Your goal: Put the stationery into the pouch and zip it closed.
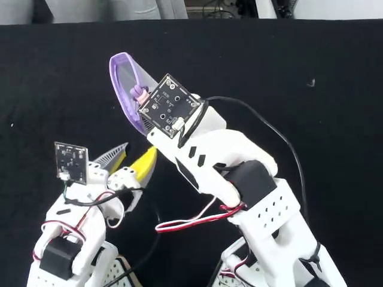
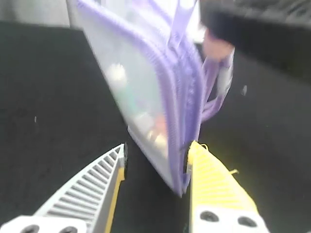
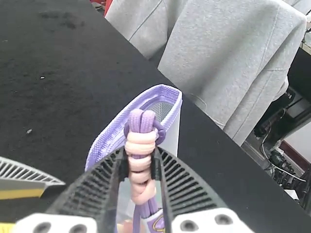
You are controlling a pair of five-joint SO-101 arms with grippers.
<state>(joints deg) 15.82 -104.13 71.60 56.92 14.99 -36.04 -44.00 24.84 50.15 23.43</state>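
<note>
One translucent pouch with a woven purple border (image 1: 121, 76) is seen raised on edge above the black table surface (image 1: 323, 137), directly beyond the fingertips of the right gripper (image 3: 139, 154). One braided cord of purple and pale pink strands (image 3: 141, 127) is attached at the pouch's purple edge and runs back between that gripper's two black ridged fingers (image 3: 182, 187). The right gripper is clenched on this cord, with both finger faces pressed against the braid and almost no gap left between them. The pouch itself is not touched by those fingers and hangs from the knotted end of the cord.

The lower corner of the same pouch is found between the fingers of the left gripper (image 2: 156, 148). This gripper is partly open and nothing is clamped in it. One white ridged finger (image 2: 92, 189) is set well apart from the pouch on one side, and one yellow ridged finger (image 2: 214, 189) lies just beside the purple border on the other. Whether the yellow tip actually touches the border cannot be told. Whether the corner rests on the table cannot be told either.

A few small coloured shapes (image 2: 146, 124) are visible through the clear side of the pouch, close ahead of the left gripper. They are too blurred to be counted or identified
</note>
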